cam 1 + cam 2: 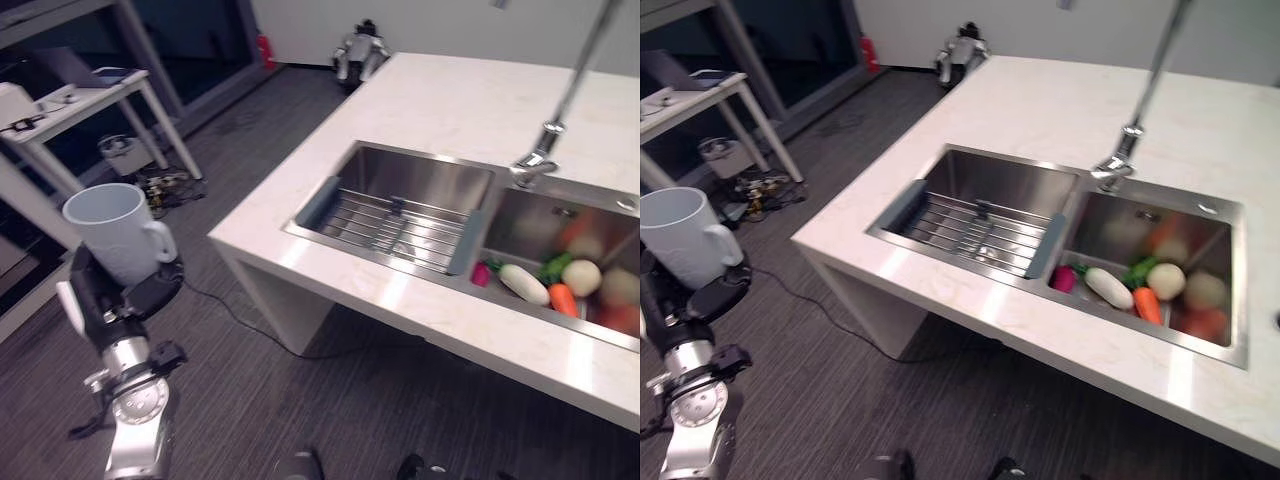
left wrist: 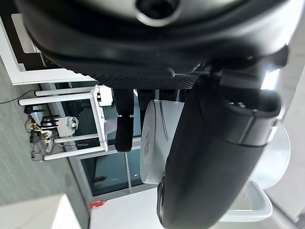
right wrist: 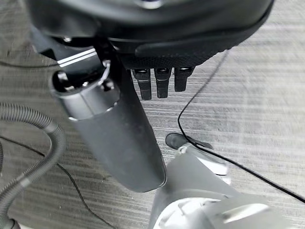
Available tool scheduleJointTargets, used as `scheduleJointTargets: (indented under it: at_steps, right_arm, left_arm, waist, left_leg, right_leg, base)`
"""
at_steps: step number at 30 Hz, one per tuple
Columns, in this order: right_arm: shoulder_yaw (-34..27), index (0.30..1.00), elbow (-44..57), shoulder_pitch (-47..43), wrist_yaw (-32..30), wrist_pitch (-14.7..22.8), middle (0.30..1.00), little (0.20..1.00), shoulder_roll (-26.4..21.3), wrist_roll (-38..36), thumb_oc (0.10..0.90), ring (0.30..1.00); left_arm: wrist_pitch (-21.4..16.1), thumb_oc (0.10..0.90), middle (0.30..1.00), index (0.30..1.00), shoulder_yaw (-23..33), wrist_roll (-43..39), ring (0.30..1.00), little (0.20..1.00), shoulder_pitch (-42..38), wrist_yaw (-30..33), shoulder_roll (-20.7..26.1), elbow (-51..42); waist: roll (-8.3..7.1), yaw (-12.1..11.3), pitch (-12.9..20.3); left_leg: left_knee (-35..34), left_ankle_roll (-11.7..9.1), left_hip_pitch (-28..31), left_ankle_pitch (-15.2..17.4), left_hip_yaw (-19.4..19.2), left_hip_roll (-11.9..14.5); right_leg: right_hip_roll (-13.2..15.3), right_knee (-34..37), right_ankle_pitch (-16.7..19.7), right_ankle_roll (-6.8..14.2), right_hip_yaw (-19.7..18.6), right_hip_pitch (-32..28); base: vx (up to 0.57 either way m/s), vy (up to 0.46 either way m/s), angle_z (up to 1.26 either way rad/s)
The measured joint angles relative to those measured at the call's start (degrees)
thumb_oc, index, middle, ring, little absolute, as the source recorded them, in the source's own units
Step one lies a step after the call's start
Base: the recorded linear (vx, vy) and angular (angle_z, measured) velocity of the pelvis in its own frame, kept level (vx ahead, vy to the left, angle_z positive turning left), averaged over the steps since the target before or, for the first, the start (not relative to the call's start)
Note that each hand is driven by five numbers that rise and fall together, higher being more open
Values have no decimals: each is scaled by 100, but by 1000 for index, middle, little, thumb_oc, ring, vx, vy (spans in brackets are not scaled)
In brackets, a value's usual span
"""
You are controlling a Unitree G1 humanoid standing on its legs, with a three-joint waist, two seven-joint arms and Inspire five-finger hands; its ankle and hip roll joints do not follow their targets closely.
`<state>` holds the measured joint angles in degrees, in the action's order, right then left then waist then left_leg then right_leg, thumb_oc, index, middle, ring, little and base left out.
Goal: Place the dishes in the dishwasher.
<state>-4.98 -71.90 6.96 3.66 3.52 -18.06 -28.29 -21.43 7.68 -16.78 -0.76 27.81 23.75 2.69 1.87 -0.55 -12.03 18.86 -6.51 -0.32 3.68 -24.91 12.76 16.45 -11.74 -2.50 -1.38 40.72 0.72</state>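
Well, the left hand had its fingers wrapped round the upright white mug, left of the counter w/ sink. Right hand hung loose, probably empty. Best kept level; no dishwasher visible.

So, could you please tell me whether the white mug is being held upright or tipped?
Upright: the white mug sits in the left robot hand, opening facing up, handle to one side.
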Motion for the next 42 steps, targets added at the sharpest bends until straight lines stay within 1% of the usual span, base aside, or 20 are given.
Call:
scheduleJointTargets:
  at_steps: [1,2,3,4,5,6,11,14,17,18,19,20,21,24,25,27,28,32,37,42]
  right_arm:
    - [-72,900,-59,13,2,19,900,900,4,-11,800,900]
    - [-123,900,-58,24,-31,2,900,900,-43,-153,800,900]
    - [-182,900,-89,-1,-114,-81,900,900,46,-439,800,900]
    - [-182,900,-89,-1,-114,-81,900,900,46,-439,800,900]
    - [-260,900,-23,-57,-119,-113,900,900,127,-647,800,900]
    - [-287,900,30,-47,-171,-123,900,900,200,-670,800,900]
    - [-250,900,197,75,-580,-233,900,900,354,-583,800,900]
    - [-123,900,248,85,-658,-295,900,900,428,-504,800,900]
    - [-41,900,665,154,-676,-318,900,900,497,-438,800,900]
    - [-31,900,717,209,-669,-302,900,900,488,-450,800,900]
    - [19,900,719,204,-658,-282,900,900,495,-452,800,900]
    - [129,900,682,184,-598,-277,900,900,509,-468,800,900]
    - [163,900,690,123,-515,-257,900,900,549,-465,800,900]
    - [205,900,686,-19,-366,-141,900,900,535,-437,800,900]
    - [195,900,615,-92,-275,-118,900,900,517,-418,800,900]
    - [224,900,592,-132,-156,-94,900,900,508,-316,800,900]
    - [251,900,565,-165,-88,-95,900,900,455,-164,800,900]
    - [540,900,453,-362,-42,-155,900,900,346,-88,800,900]
    - [749,900,421,-607,-44,-249,900,900,289,6,800,900]
    - [707,900,324,-559,-46,-331,900,900,297,-129,800,900]
  left_arm:
    - [-73,400,300,300,-104,33,300,300,-100,-1,-3,1]
    - [-102,400,300,300,-336,100,300,300,-235,1,10,5]
    - [-94,400,300,300,-398,284,300,300,-173,-15,31,40]
    - [-94,400,300,300,-398,284,300,300,-173,-15,31,40]
    - [-77,400,300,300,-389,426,300,300,9,53,69,127]
    - [14,400,300,300,-388,498,300,300,62,107,141,125]
    - [219,400,300,300,-161,648,300,300,217,313,627,114]
    - [384,400,300,300,73,646,300,300,263,404,649,127]
    - [387,400,300,300,24,677,300,300,228,285,650,126]
    - [376,400,300,300,-91,704,300,300,130,200,620,176]
    - [366,400,300,300,-252,711,300,300,-5,99,559,290]
    - [344,400,300,300,-398,736,300,300,-123,-5,574,354]
    - [305,400,300,300,-400,826,300,300,-99,-90,639,345]
    - [308,400,300,300,-435,826,300,300,-31,-111,612,381]
    - [307,400,300,300,-526,832,300,300,16,-108,597,405]
    - [304,400,300,300,-564,872,300,300,28,-178,599,396]
    - [309,400,300,300,-584,873,300,300,41,-199,531,387]
    - [387,400,300,300,-774,913,300,300,32,-240,442,201]
    - [470,400,300,300,-905,841,300,300,87,-382,430,-60]
    - [509,400,300,300,-903,492,300,300,105,-590,431,-122]
  waist:
    - [50,86,5]
    - [253,203,8]
    - [157,177,-49]
    - [157,177,-49]
    - [152,140,-42]
    - [152,121,-38]
    - [-69,-151,96]
    - [-107,-333,117]
    - [-50,-342,106]
    - [42,-250,55]
    - [213,-97,65]
    - [206,2,67]
    - [81,-53,64]
    - [-32,-27,60]
    - [-52,-43,97]
    - [-21,9,152]
    - [20,-6,187]
    - [22,-63,208]
    - [49,-130,223]
    - [67,-139,230]
  left_leg:
    - [-22,65,131,154,-124,33]
    - [-544,230,404,275,-39,-172]
    - [-856,364,505,473,131,-669]
    - [-856,364,505,473,131,-669]
    - [-708,545,472,650,181,-874]
    - [-532,639,411,754,247,-982]
    - [33,951,100,1072,389,-1160]
    - [78,1013,-9,1107,568,-1164]
    - [253,1094,-250,1130,1119,-1190]
    - [302,1125,-255,1128,1541,-1224]
    - [374,1129,-362,1083,2050,-1156]
    - [204,1119,-385,885,2376,-1162]
    - [-38,1102,-381,700,2562,-1313]
    - [-198,1109,-362,534,2988,-1646]
    - [-229,1092,-324,510,3114,-1777]
    - [-96,994,-448,554,3469,-1881]
    - [-21,860,-486,596,3559,-1786]
    - [-182,626,-450,472,3445,-1543]
    - [-613,319,-362,213,3372,-1219]
    - [-643,287,-415,170,3131,-1026]
  right_leg:
    - [97,-18,68,96,154,47]
    - [152,-247,85,194,-97,247]
    - [330,-456,163,483,-956,568]
    - [330,-456,163,483,-956,568]
    - [408,-321,287,631,-1381,525]
    - [463,-213,411,706,-1484,430]
    - [671,-122,765,643,-1484,369]
    - [493,-504,465,675,-1255,329]
    - [507,-635,672,711,-1402,204]
    - [439,-1073,468,765,-1761,266]
    - [-82,-1208,-130,829,-2566,219]
    - [-456,-1168,-454,745,-3002,222]
    - [-633,-1058,-657,772,-3094,344]
    - [-796,-905,-840,724,-3334,544]
    - [-871,-1021,-834,736,-3725,743]
    - [-970,-782,-704,736,-4028,772]
    - [-1032,-709,-426,543,-3776,704]
    - [-1171,-708,-484,409,-3488,605]
    - [-1321,-714,-560,72,-3086,557]
    - [-1321,-962,-796,-23,-2907,639]
  base:
    - [31,344,153]
    - [51,460,146]
    - [63,458,107]
    - [57,371,59]
    - [49,238,32]
    - [39,224,46]
    - [32,201,27]
    - [38,201,37]
    - [45,-10,90]
    - [-28,-97,172]
    - [-55,-88,215]
    - [35,-146,211]
    - [49,-146,138]
    - [86,-199,94]
    - [77,-216,97]
    - [81,-335,101]
    - [61,-339,83]
    - [32,-195,36]
    - [-1,-147,31]
    - [23,-108,28]
